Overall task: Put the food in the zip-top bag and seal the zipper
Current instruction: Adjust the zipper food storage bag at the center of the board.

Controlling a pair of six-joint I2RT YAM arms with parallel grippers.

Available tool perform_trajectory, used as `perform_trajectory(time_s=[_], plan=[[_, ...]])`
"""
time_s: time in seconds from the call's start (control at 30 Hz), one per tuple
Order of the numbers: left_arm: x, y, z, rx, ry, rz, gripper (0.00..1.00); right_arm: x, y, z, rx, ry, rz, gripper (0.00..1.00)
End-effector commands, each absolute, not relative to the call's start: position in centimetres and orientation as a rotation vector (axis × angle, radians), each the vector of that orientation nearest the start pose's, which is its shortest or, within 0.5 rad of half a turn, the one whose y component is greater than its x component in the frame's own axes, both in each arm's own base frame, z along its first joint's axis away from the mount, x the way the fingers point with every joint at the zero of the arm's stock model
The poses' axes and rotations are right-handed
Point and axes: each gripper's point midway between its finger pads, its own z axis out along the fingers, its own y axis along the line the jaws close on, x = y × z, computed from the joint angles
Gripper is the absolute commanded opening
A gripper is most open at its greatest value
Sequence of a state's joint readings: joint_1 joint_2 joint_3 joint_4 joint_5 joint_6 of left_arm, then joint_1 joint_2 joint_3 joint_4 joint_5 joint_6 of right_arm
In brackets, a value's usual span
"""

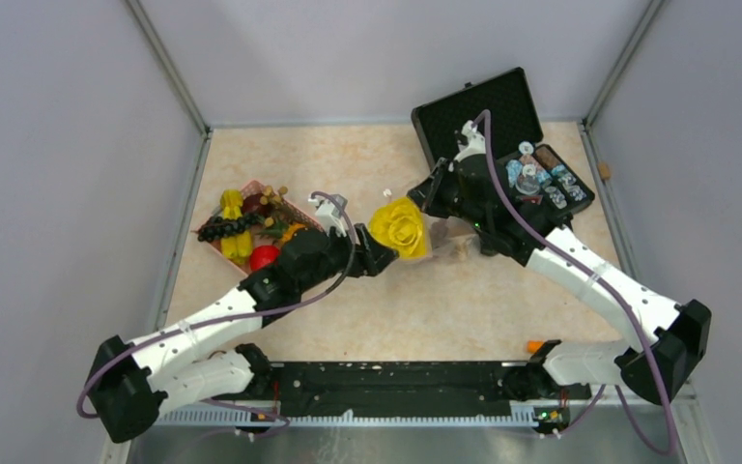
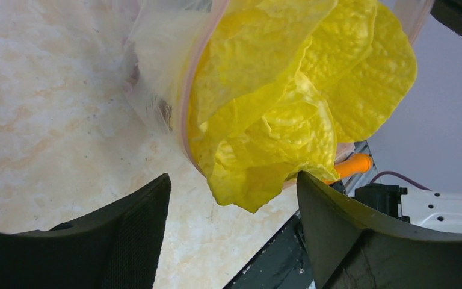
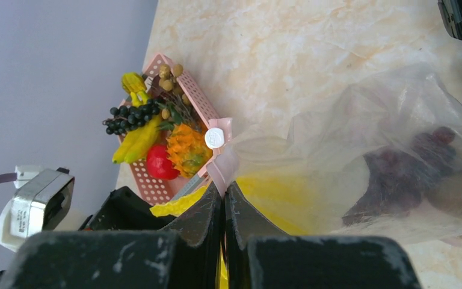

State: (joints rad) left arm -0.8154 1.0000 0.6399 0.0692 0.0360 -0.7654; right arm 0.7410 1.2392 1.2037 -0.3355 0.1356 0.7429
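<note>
A yellow leafy toy vegetable point(image 1: 401, 227) sticks halfway out of the mouth of the clear zip-top bag point(image 1: 456, 240) at mid-table. In the left wrist view the leaf point(image 2: 289, 102) hangs past the pink zipper strip point(image 2: 186, 102). My left gripper point(image 2: 233, 178) is open, its fingers on either side of the leaf's lower tip. My right gripper point(image 3: 224, 188) is shut on the bag's pink zipper edge point(image 3: 225, 161) and holds it up. A dark grape-like piece point(image 3: 403, 168) lies inside the bag point(image 3: 361, 120). More food stays in the pink basket point(image 3: 192, 90): dark grapes point(image 3: 129, 114), yellow pieces point(image 3: 135, 139), a red piece point(image 3: 159, 162) and an orange piece point(image 3: 186, 147).
The pink lattice basket point(image 1: 295, 208) sits at the left, close behind my left arm. An open black case point(image 1: 502, 111) with small items stands at the back right, behind my right arm. A small orange object point(image 1: 535, 345) lies by the front rail. Grey walls enclose the table.
</note>
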Motion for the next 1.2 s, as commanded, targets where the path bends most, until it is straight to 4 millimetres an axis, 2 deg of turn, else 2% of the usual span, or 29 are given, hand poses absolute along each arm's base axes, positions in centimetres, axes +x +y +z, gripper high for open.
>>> perform_trajectory(time_s=[0.0,0.17,0.23,0.33,0.43,0.53,0.67,0.83,1.0,1.17], plan=[[21.4,-28.2,23.2,0.129,1.927,-1.122,0.76,30.6,28.1,34.5,0.119,1.886,0.920,0.00],[19.7,-28.4,25.0,0.199,1.853,-1.215,0.74,31.0,27.9,34.6,0.124,1.891,0.896,0.00],[19.0,-28.4,24.8,0.229,1.871,-1.228,0.73,31.1,28.0,34.8,0.122,1.889,0.899,0.00],[18.2,-28.6,23.3,0.271,1.927,-1.232,0.72,31.0,28.1,35.1,0.119,1.881,0.910,0.00],[18.8,-27.9,20.2,0.191,1.995,-1.165,0.67,30.8,28.4,35.2,0.112,1.880,0.934,0.00],[19.6,-27.4,19.6,0.079,1.993,-1.153,0.64,30.7,28.4,35.3,0.109,1.881,0.940,0.00],[21.0,-27.2,20.6,0.000,1.933,-1.133,0.66,30.4,28.2,35.4,0.111,1.875,0.950,0.00],[22.2,-27.7,22.5,-0.015,1.854,-1.141,0.67,30.0,27.9,35.1,0.120,1.874,0.955,0.00],[22.9,-27.6,22.1,-0.059,1.859,-1.114,0.67,29.8,28.0,34.8,0.116,1.878,0.970,0.00],[23.0,-27.1,23.2,-0.094,1.793,-1.142,0.67,29.7,28.1,34.1,0.115,1.893,0.971,0.00]])
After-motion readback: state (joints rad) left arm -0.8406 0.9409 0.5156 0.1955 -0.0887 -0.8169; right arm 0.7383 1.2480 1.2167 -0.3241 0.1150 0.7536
